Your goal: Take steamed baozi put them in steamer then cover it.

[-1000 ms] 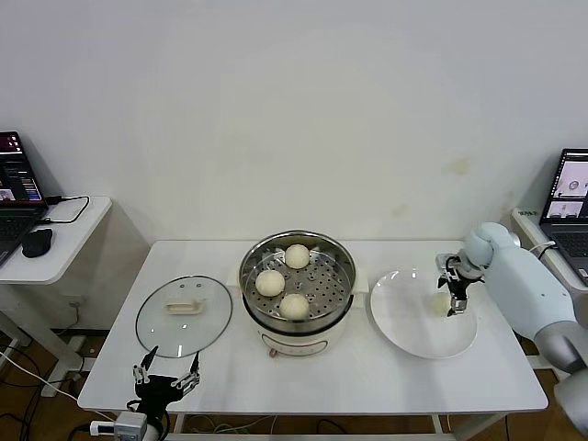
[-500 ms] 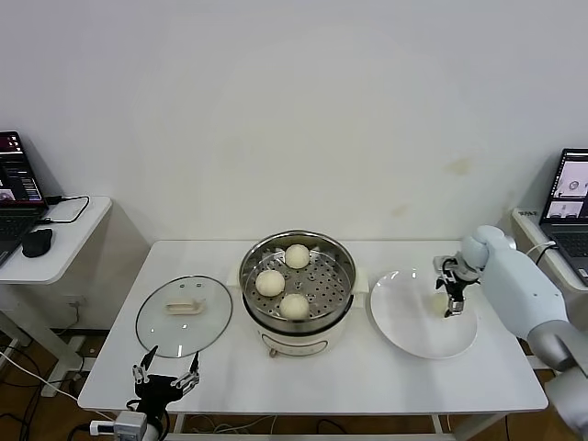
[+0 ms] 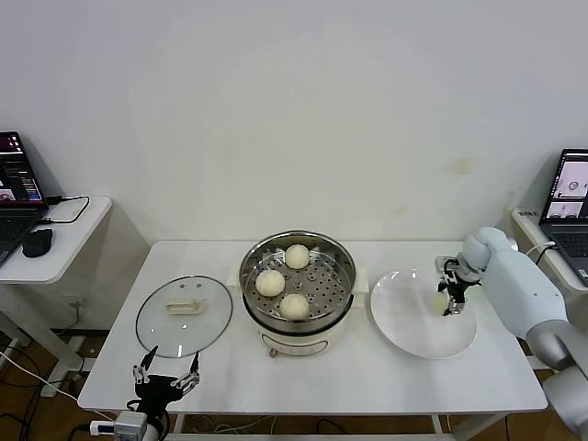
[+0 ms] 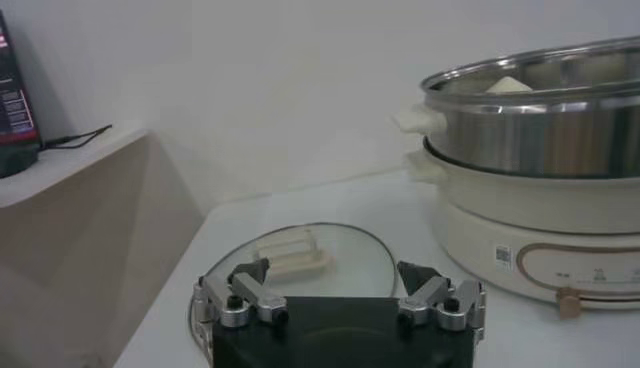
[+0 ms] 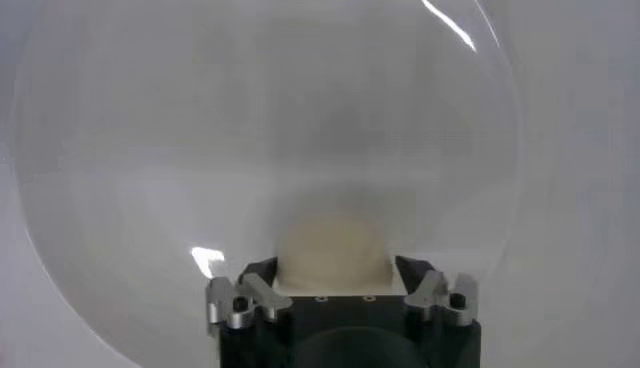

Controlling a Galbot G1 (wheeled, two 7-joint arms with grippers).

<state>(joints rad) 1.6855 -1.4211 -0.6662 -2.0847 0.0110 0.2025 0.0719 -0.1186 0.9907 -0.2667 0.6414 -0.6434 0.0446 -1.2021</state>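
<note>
The steamer stands mid-table with three baozi on its perforated tray. The fourth baozi lies on the white plate to the right. My right gripper is down over that baozi, open, with a finger on each side of it. In the right wrist view the baozi sits between the fingers of the gripper, over the plate. The cover lies flat left of the steamer. My left gripper is open, parked at the table's front-left edge; its wrist view shows the gripper, the cover and the steamer.
A side table with a laptop and mouse stands at the far left. Another laptop stands at the far right. The white table has bare surface along its front.
My right gripper has lowered very slightly and stays around the baozi. The left arm has not moved.
</note>
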